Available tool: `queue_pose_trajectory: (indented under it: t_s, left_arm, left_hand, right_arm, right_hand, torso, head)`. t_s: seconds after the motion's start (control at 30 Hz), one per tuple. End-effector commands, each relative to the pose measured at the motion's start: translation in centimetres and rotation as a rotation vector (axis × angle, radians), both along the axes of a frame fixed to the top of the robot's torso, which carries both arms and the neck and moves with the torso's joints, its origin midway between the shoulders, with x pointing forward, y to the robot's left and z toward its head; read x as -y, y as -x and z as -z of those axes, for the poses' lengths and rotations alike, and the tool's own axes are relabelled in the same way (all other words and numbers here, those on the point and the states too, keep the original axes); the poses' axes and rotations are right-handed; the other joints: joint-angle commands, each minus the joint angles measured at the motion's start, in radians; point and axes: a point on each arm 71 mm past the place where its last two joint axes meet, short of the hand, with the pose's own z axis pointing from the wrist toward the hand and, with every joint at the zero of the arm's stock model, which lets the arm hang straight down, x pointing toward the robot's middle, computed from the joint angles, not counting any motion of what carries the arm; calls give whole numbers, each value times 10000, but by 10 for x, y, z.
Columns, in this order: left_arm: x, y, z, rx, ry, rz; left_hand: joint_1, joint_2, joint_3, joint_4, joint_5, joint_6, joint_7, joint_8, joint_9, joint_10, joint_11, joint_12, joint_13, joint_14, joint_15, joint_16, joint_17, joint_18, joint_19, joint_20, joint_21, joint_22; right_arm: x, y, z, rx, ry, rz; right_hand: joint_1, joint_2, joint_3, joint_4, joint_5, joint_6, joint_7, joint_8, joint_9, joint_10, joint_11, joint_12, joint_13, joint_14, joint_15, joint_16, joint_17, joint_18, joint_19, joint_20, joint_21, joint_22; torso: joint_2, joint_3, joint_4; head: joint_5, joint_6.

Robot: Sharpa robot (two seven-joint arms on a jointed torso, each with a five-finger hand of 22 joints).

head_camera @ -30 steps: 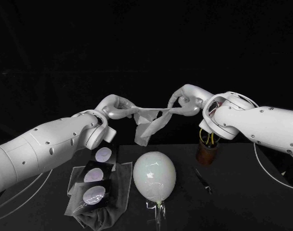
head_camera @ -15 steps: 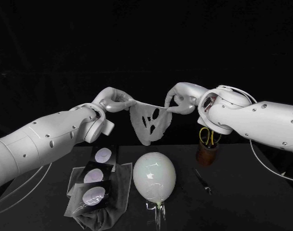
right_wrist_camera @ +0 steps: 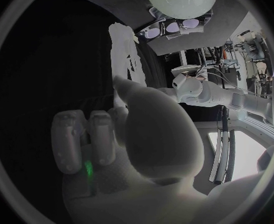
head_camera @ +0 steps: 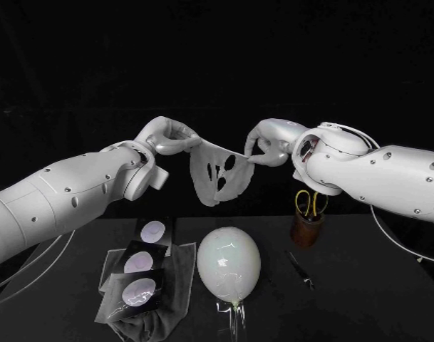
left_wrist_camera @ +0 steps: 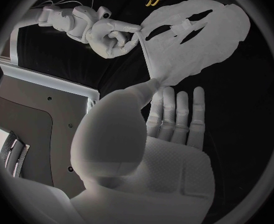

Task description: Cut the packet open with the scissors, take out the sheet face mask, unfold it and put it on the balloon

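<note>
Aloft, two hands (head_camera: 172, 140) (head_camera: 264, 146) stretch one mask (head_camera: 217, 177)

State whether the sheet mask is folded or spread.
Spread: the mask hangs between left robot hand and right robot hand, its cutouts visible.

Smooth, rounded white shells cover the left arm (head_camera: 63, 199) and right arm (head_camera: 391, 178), each dotted with small dark screws. The left hand (head_camera: 170, 139) and right hand (head_camera: 263, 148) are matt silver-grey. Behind the right hand the wrist shell has a dark opening. Thin white cables (head_camera: 386, 235) loop beneath both arms.
</note>
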Motion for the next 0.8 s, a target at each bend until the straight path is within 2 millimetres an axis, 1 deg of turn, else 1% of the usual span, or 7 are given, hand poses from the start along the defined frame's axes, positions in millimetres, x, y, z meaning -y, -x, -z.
queue_pose_trajectory:
  t_s: [0.03,0.13,0.33,0.47,0.63,0.7,0.8]
  left_arm:
    - [-1,1,-3,41,-269,224]
    - [-2,2,-3,38,-358,272]
    - [-3,6,-4,-86,-186,361]
    - [2,13,-5,-362,134,637]
    - [9,24,-7,-828,727,929]
    - [10,27,-9,-1016,966,927]
    - [6,29,-11,-1249,1206,828]
  left_hand:
    - [30,103,80,-25,25,-14,11,34,908,-69,1,28,-17,-95,-21,61,-20,-54,-81,-18,54,13]
    - [26,105,87,-29,24,-19,19,35,910,-89,8,15,-31,-116,-13,59,-35,-55,-94,-11,57,17]
    - [27,108,93,-33,24,-21,23,35,911,-96,10,10,-37,-124,-10,59,-42,-54,-99,-8,59,19]
    - [39,119,106,-46,25,-28,38,34,912,-85,3,13,-46,-122,-9,67,-53,-48,-100,-7,70,27]
    - [9,117,113,-39,23,-41,88,35,917,-93,-7,-44,-100,-118,-12,67,-91,-42,-112,4,85,38]
    - [23,143,176,-78,26,-68,129,33,929,-58,-29,-205,-247,-98,-26,28,-191,-14,-138,10,125,68]
    - [-12,144,208,-93,25,-83,150,41,951,44,-53,-383,-419,-61,-37,-40,-321,8,-180,28,151,91]
  right_arm:
    - [3,-1,-6,634,291,215]
    - [5,-2,-13,1020,461,251]
    - [6,-5,-24,1598,853,256]
    - [2,-7,-29,2154,1203,178]
    - [-3,-10,-30,2652,1415,39]
    - [-6,-11,-28,2755,1371,-73]
    - [-10,-11,-25,2820,1145,-276]
  right_hand:
    - [-54,-21,86,3,31,53,-4,61,14,485,-179,22,1738,1020,-58,68,2627,-140,1091,-42,57,2627]
    - [-65,-32,95,5,30,59,-9,65,13,502,-183,44,1754,1020,-60,68,2627,-140,1091,-44,57,2627]
    - [-90,-56,125,11,30,76,-21,75,9,505,-193,41,1752,1020,-66,68,2627,-140,1091,-49,57,2627]
    - [-147,-94,175,40,29,115,-47,95,1,537,-212,74,1776,1020,-75,68,2627,-140,1091,-58,57,2627]
    - [-155,-98,188,45,29,121,-52,98,-2,529,-216,59,1764,1020,-78,68,2627,-140,1091,-60,57,2627]
    - [-160,-102,194,48,29,124,-54,99,-3,533,-218,63,1767,1020,-79,68,2627,-140,1091,-61,57,2627]
    - [-160,-102,196,48,29,125,-55,100,-3,534,-219,63,1767,1020,-79,68,2627,-140,1091,-61,57,2627]
  torso:
    - [5,-7,-12]
    - [23,-1,13]
    - [1,-17,-4]
    - [7,-11,0]
    - [1,3,20]
    - [2,1,18]
    - [-24,16,27]
  head:
    - [-26,30]
    - [-51,49]
    - [-79,61]
    - [-103,87]
    - [-113,106]
    - [-126,124]
    - [-90,139]
